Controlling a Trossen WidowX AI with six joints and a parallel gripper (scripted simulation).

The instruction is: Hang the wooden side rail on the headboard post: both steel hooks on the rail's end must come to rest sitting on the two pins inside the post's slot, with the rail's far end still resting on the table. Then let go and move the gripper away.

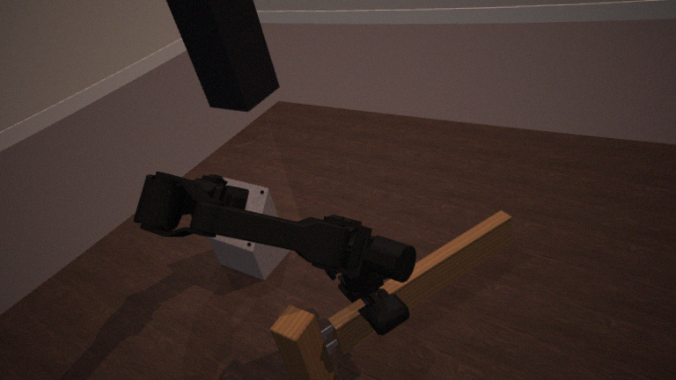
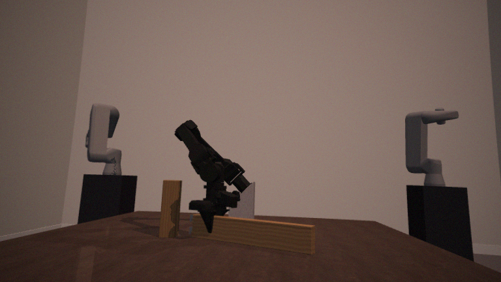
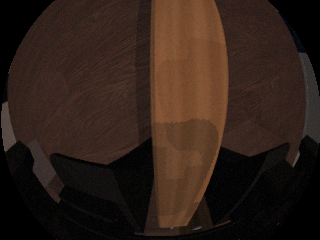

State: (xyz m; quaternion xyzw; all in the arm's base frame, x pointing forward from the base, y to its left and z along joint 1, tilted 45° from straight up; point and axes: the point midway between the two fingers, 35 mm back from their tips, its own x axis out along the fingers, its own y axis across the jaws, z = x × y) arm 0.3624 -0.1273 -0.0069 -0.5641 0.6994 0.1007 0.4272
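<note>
The wooden side rail [image 1: 463, 257] [image 2: 265, 232] [image 3: 190, 75] lies along the table with its narrow side up, and no lift shows. Two steel hooks [image 1: 328, 334] [image 2: 190, 223] stick out of its near end towards the headboard post [image 1: 304, 343] [image 2: 167, 205], which stands upright. In the exterior view a small gap shows between the hooks and the post. The gripper [image 1: 370, 312] [image 2: 211, 223] [image 3: 186, 155] points down and is shut on the rail near its hook end, one finger on each side. The far finger is hidden in the top view. The slot's pins cannot be made out.
The arm's pale base block [image 1: 238, 257] [image 2: 246, 203] stands behind the rail. Black pedestals [image 2: 107, 197] [image 2: 436, 219] with grey arms stand beyond the table [image 1: 573, 281] [image 2: 129, 260], at left and right in the exterior view. The post is close beside the gripper.
</note>
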